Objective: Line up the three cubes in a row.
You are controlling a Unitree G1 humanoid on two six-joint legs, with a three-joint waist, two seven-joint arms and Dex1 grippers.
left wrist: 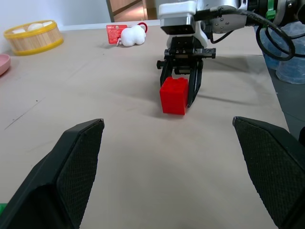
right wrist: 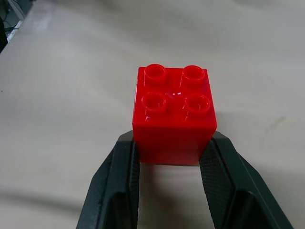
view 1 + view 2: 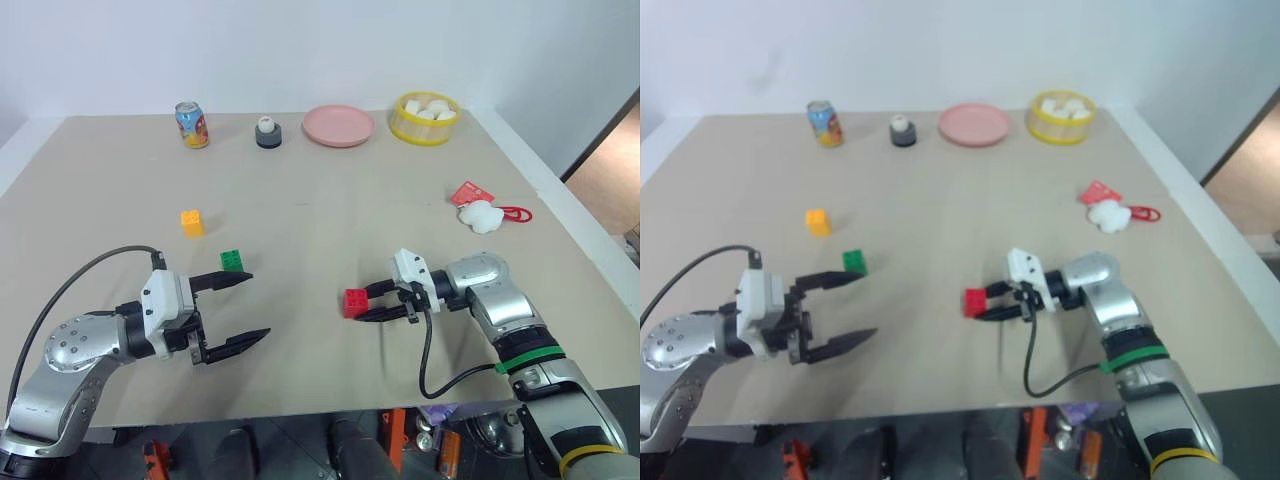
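The red cube [image 3: 354, 302] is low at the tabletop, right of centre, with my right gripper [image 3: 364, 304] shut on its sides. In the right wrist view both fingers [image 2: 119, 167] press against the studded red cube [image 2: 174, 112]. The green cube [image 3: 233, 260] stands on the table to the left, just beyond the upper fingertip of my open left gripper [image 3: 255, 305]. Further back and left stands the yellow-orange cube [image 3: 192, 222]. The left wrist view looks between its wide-apart fingers [image 1: 78, 162] at the red cube [image 1: 174, 95] held by the right gripper [image 1: 180, 93].
Along the far edge stand a soda can [image 3: 192, 125], a small dark cup with a white ball [image 3: 266, 132], a pink plate [image 3: 338, 126] and a yellow tub [image 3: 425, 120] of white chunks. A white plush toy with a red tag [image 3: 482, 214] lies at the right.
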